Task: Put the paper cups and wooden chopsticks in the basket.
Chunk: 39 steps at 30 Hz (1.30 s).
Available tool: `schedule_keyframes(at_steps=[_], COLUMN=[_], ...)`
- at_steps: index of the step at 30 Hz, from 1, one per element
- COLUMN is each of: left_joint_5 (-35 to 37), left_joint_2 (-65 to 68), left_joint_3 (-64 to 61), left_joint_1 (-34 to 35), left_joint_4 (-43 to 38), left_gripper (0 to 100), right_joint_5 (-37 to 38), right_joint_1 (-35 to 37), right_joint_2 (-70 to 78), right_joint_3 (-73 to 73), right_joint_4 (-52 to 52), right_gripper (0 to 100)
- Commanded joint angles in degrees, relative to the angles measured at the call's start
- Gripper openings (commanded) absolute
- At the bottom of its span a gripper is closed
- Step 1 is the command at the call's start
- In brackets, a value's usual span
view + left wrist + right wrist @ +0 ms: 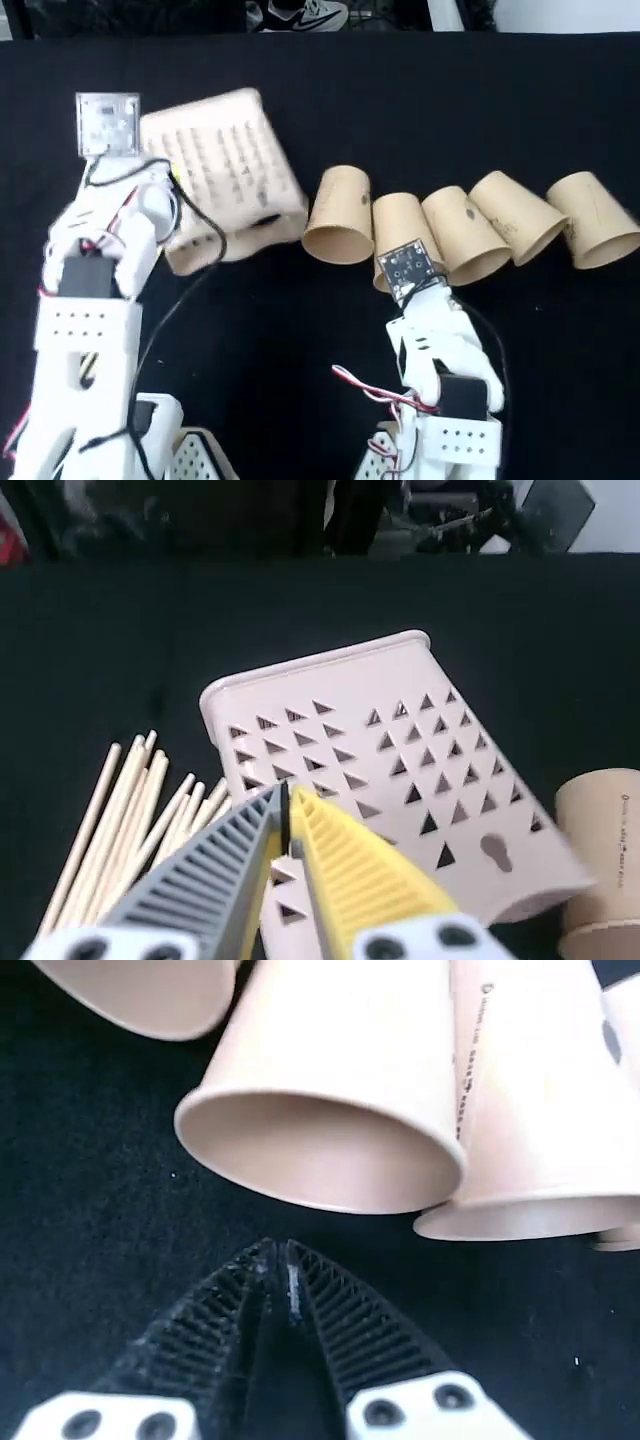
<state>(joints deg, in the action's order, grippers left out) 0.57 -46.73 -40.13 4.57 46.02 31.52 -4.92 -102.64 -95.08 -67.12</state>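
The left arm's jaws were pressed together, their tips over a perforated wall of the basket (400, 770). It lay tipped on its side, so its mouth did not face up; whether the jaws touched it I could not tell. Beside it the chopsticks (120, 830) lay fanned loose on the table (500, 90). The right arm's jaws were likewise together, holding nothing, just short of the rim of a cup (320, 1150) lying mouth toward them, which probably offered its rim for a pinch. Five paper cups (515, 215) lay in a row beside the basket.
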Motion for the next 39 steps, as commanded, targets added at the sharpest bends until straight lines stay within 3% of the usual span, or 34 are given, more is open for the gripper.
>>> schedule_keyframes(at_steps=[1,5,8,14,16,19,21,24,28,33,39], left_joint_5=[5.4,6.0,4.0,-17.1,-21.4,-24.1,-24.4,-24.5,-30.2,-30.7,-30.5], left_joint_2=[7.0,13.2,14.6,12.6,10.1,3.2,-2.8,-12.7,-23.7,-25.9,-23.1], left_joint_3=[15.1,23.6,27.3,24.9,20.8,12.2,5.1,-5.7,-22.3,-40.5,-49.1], left_joint_1=[-0.7,-0.7,-0.7,-5.2,-6.3,-6.7,-6.7,-6.5,-4.9,-1.7,2.2], left_joint_4=[8.6,13.4,21.7,38.2,39.5,38.9,36.7,32.3,14.2,-11.1,-27.9], left_gripper=[3,3,3,3,4,15,21,22,22,22,21], right_joint_5=[-0.6,-0.6,-0.6,-0.6,-0.6,-0.6,-0.6,-0.6,-0.6,-0.6,-0.6], right_joint_1=[-0.7,-0.8,-0.8,-0.8,-0.8,-0.8,-0.8,-0.8,-0.7,-0.8,-0.7], right_joint_2=[-0.2,-0.2,-0.2,-0.2,-0.2,-0.2,-0.2,-0.2,-0.2,-0.2,-0.2], right_joint_3=[0.2,0.2,0.2,0.2,0.2,0.2,0.2,0.2,0.2,0.2,0.2], right_joint_4=[0.7,0.7,0.7,0.7,0.7,0.7,0.6,0.6,0.6,0.6,0.6], right_gripper=[1.3,1.3,1.3,1.3,1.3,1.3,1.3,1.3,1.3,1.3,1.3])
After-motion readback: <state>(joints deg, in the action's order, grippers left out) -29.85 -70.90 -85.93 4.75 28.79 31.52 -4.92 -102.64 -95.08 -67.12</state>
